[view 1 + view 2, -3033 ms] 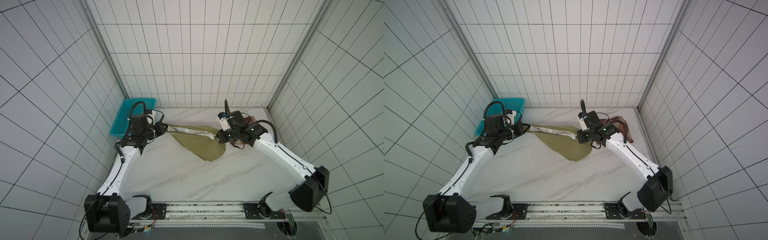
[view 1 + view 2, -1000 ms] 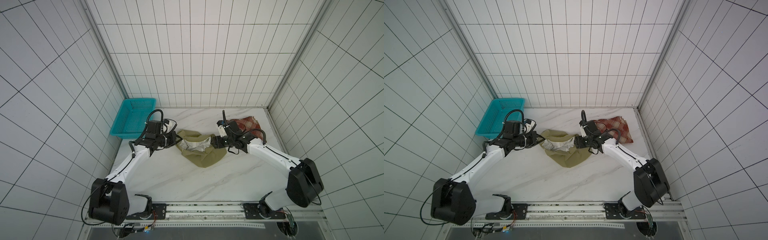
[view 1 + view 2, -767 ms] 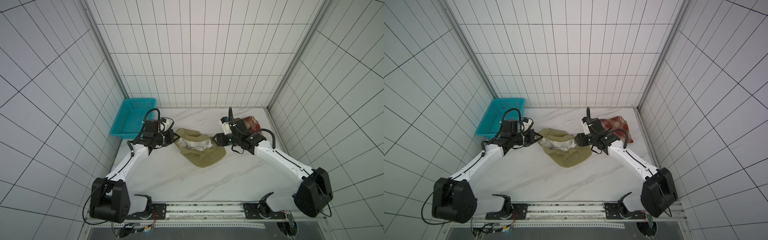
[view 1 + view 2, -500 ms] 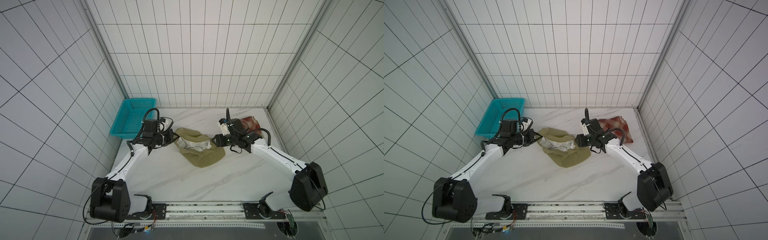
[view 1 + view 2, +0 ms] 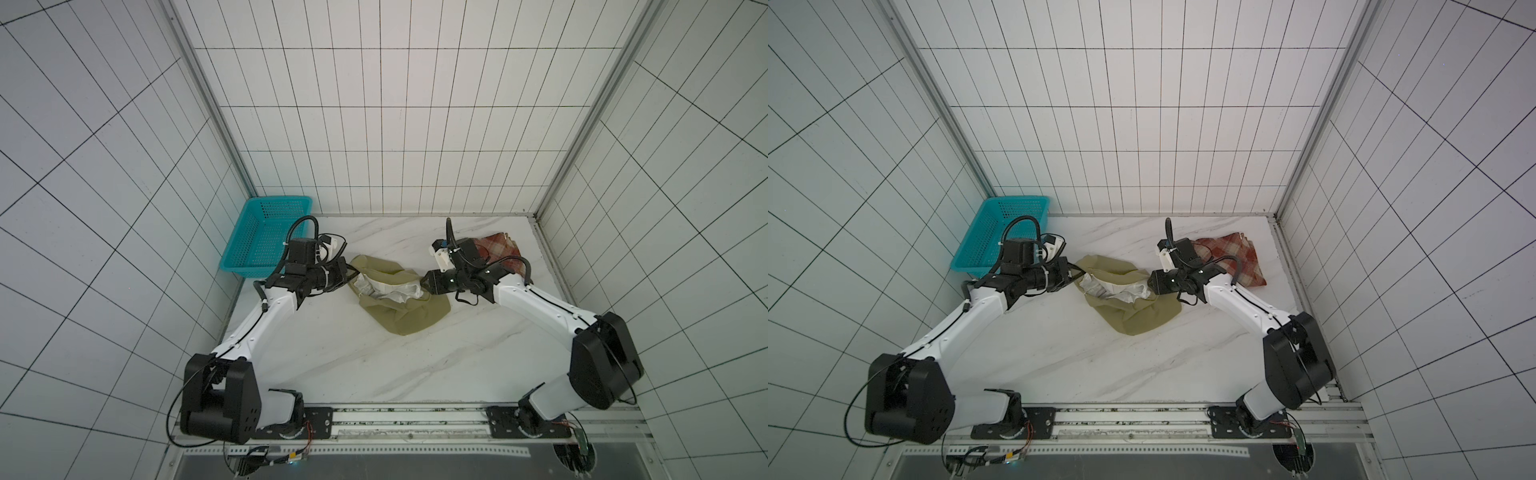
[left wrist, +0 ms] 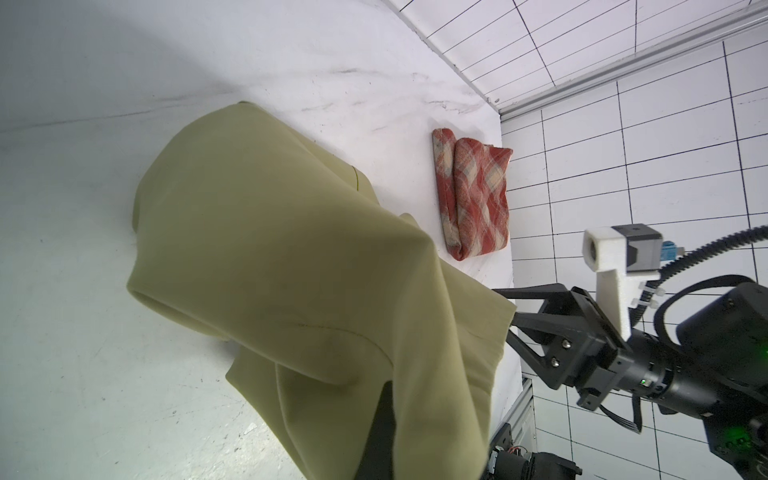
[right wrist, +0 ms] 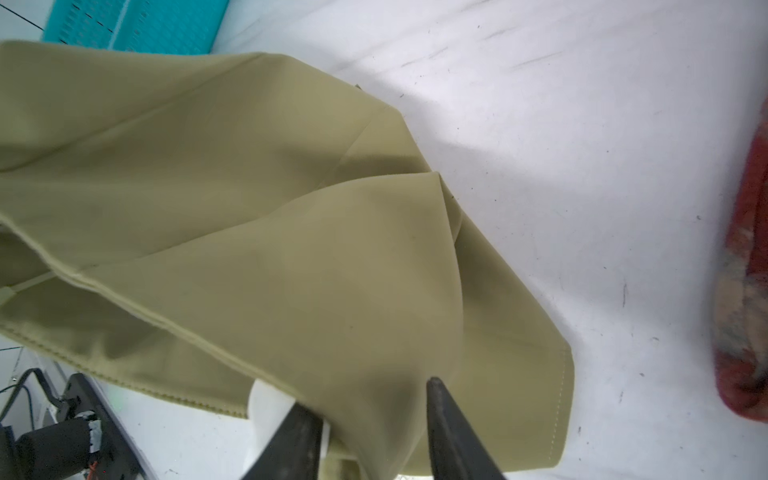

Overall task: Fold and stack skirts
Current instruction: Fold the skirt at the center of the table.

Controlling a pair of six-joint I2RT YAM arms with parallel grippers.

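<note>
Olive skirt (image 5: pixel 399 305) bunched on the tabletop (image 5: pixel 374 365), folding in hand; plaid skirt (image 5: pixel 500 249) already folded, far right.
Left pincer (image 5: pixel 351 275) pinches one edge; right pincer (image 5: pixel 424 284) straddles the other, jaws apart. Next, we judge: clamp, spread flat.

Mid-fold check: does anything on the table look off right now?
Yes. The olive skirt lies bunched mid-table with its pale lining turned out, not flat. The left gripper pinches one edge; the right gripper has its jaws apart around the opposite edge. The plaid skirt sits folded.
</note>
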